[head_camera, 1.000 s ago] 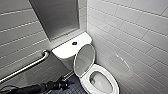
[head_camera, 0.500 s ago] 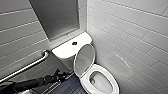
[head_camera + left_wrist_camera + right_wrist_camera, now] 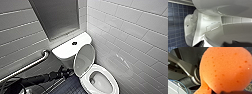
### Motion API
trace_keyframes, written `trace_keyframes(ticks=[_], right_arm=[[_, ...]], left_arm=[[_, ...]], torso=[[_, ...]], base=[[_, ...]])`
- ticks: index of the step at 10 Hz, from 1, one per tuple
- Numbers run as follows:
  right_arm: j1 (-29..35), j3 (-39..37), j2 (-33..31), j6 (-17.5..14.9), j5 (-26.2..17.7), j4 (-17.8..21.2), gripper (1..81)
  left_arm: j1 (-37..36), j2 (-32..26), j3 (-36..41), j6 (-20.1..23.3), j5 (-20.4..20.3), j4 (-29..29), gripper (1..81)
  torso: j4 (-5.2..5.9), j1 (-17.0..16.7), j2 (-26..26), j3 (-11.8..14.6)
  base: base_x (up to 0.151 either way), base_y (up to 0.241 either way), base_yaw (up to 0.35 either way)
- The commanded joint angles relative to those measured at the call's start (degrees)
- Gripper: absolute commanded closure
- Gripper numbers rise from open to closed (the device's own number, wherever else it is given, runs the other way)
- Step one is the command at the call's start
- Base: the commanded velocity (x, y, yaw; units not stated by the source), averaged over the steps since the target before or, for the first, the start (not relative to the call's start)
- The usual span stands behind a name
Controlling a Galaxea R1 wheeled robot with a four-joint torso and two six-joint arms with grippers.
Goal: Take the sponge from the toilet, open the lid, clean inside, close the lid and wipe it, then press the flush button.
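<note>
My head view gives me the whole corner: 1 toilet [image 3: 113, 78] with its 1 lid [image 3: 84, 60] standing upright against the tank top [image 3: 65, 50], and 1 flush button [image 3: 74, 43] dark in the middle of that top. My left pincer [image 3: 65, 71] sits just beside the lid's outer edge, low by the tank; I cannot tell whether it is wide or narrow.

My left wrist view adds what the head view hides: the glossy white underside of the bowl and its moulded base, close up, with small dark blue floor tiles [image 3: 175, 18] beside it.

The 1 sponge [image 3: 224, 70] I see from my right wrist view, bright orange and speckled, right against the camera. My right pincer [image 3: 223, 92] is closed on it near its pinched middle, with my own dark arm parts behind.

The room is tight: pale grey wall tiles [image 3: 130, 32] on both sides, a grey recessed panel [image 3: 58, 17] above the tank, 1 metal grab rail [image 3: 27, 66] on the wall at my left
</note>
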Motion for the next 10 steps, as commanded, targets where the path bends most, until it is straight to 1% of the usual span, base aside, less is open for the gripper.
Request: trace_keyframes(ticks=[1, 2, 4, 5, 6, 7, 8, 9, 10], right_arm=[[-1.56, 0.58, -0.91, -0.09, -4.32, -0.83, 81.1], [-1.3, 0.67, -1.0, 0.0, -4.32, -0.83, 81.1], [-1.12, 0.58, -0.91, 0.08, -4.32, -0.83, 81.1], [-1.04, 0.58, -0.91, 0.17, -4.32, -0.75, 81.1], [-0.77, 0.49, -0.83, 0.17, -4.32, -0.39, 81.1], [-0.42, -0.12, -0.56, 0.44, -4.32, -0.21, 81.1], [0.02, -1.61, -0.3, 0.53, -4.84, -0.13, 81.1], [0.11, -3.46, 0.76, 0.61, -4.85, 0.05, 81.1], [0.1, -5.56, 2.07, 0.61, -5.02, 0.05, 81.1]], left_arm=[[-5.46, -0.97, 3.54, 0.06, 4.58, -0.05, 1.0], [-3.97, -1.24, 5.04, 0.5, 4.67, 1.01, 1.0], [-2.03, -2.03, 9.25, 0.68, 6.16, 7.15, 1.0], [-1.42, -2.21, 11.19, 0.68, 6.16, 8.57, 1.0], [-1.15, -2.03, 11.55, 0.68, 6.42, 8.92, 1.0], [0.6, -2.38, 11.37, 0.77, 10.18, 10.22, 1.0], [4.45, -2.91, 11.29, 0.94, 14.31, 13.13, 1.0], [10.77, -3.96, 11.29, 1.55, 16.88, 16.91, 1.0], [18.49, -5.01, 11.2, 3.39, 16.36, 22.51, 1.0]], torso=[[0.0, 0.0, 0.0, 0.0], [0.0, 0.0, 0.0, 0.0], [0.0, 0.0, 0.0, 0.0], [0.0, 0.0, 0.0, 0.0], [0.0, 0.0, 0.0, 0.0], [0.0, 0.0, 0.02, 0.0], [0.0, 0.0, 0.02, 0.0], [0.0, 0.0, 0.02, 0.0], [0.0, 0.0, 0.02, 0.0]], base=[[0.0, 0.0, 0.0], [0.0, 0.0, 0.0], [0.0, 0.0, 0.0], [0.0, 0.0, 0.0], [0.0, 0.0, 0.0], [0.0, 0.0, 0.0], [0.0, 0.0, 0.0], [0.0, 0.0, 0.0], [0.0, 0.0, 0.0]])
